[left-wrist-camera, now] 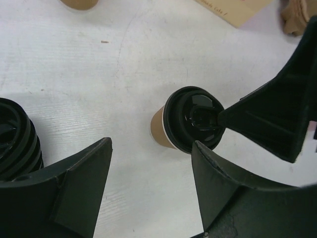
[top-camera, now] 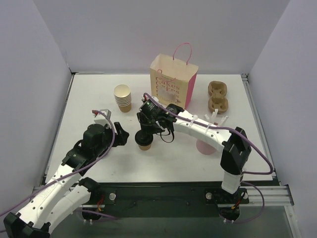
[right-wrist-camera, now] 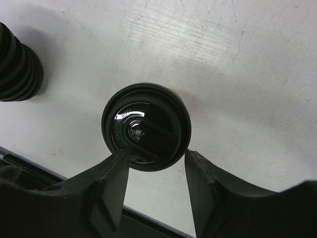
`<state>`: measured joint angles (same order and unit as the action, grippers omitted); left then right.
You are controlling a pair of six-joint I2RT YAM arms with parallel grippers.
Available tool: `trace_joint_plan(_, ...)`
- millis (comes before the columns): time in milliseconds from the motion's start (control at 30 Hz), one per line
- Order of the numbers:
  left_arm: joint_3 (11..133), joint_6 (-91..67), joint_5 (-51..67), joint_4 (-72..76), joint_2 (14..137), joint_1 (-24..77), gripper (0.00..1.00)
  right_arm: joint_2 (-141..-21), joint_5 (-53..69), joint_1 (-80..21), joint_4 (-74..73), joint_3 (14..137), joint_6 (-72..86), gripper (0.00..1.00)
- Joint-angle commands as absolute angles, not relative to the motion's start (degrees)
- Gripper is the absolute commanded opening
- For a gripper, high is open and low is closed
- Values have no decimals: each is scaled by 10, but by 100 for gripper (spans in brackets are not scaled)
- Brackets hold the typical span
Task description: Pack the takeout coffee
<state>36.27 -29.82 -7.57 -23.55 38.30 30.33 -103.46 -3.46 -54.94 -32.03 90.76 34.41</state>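
The right gripper's (right-wrist-camera: pixel 157 157) jaws are spread. In the right wrist view, its two matt black fingers (right-wrist-camera: pixel 111 186) frame the near rim of the takeout coffee (right-wrist-camera: pixel 146 126) from above and do not pinch it. That view looks straight down on the round, glossy black plastic lid with its raised rings and small central tab, and the cup's body is hidden beneath the lid.

The left wrist view shows the cup from an angle, so its smooth tan paper wall (left-wrist-camera: pixel 157 126) can be seen. A black wedge of the right gripper (left-wrist-camera: pixel 267 119) points onto the lid. The left gripper's (left-wrist-camera: pixel 151 193) jaws are also spread, with nothing between them. The cup stands a little beyond them on the white, faintly scuffed tabletop (left-wrist-camera: pixel 99 74).

A ribbed black cylinder (right-wrist-camera: pixel 17 64) shows at the edge of the right wrist view.

Only the top view shows the whole layout. The coffee (top-camera: pixel 144 145) stands upright near the middle of the tabletop (top-camera: pixel 89 99), directly under the right gripper (top-camera: pixel 145 133), and the left gripper (top-camera: pixel 120 134) is just to its left.

Further back are a stack of lidless tan paper cups (top-camera: pixel 123 97), a cream paper bag (top-camera: pixel 173 82) with pink sides, pink cord handles and a pink printed pattern, and a brown moulded pulp cup carrier (top-camera: pixel 218 96). A pink cup (top-camera: pixel 205 147) sits partly behind the right arm. The bag's print repeats the word "Cakes".
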Motion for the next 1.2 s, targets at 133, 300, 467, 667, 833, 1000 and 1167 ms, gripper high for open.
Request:
trace_joint_plan(133, 378, -328, -15, -215, 451, 301, 72, -1020, 60, -507, -260, 860, 332, 52)
trace_joint_plan(300, 366, -345, -1, -183, 486, 301, 69, -1022, 92, -498, -234, 836, 316, 55)
trace_joint_plan(467, 354, -352, -2, -164, 532, 298, 61, -1027, 120, -497, -207, 806, 310, 53)
trace_joint_plan(667, 334, -361, 0, -127, 568, 295, 57, -1029, 113, -493, -191, 772, 314, 45)
trace_joint_plan(833, 322, -358, 8, -105, 580, 295, 57, -1027, 112, -490, -181, 753, 316, 42)
trace_joint_plan(1000, 316, -357, -24, -115, 605, 295, 56, -1033, 106, -489, -174, 734, 319, 39)
trace_joint_plan(1167, 309, -367, -80, -156, 636, 295, 55, -1034, 93, -485, -165, 709, 323, 39)
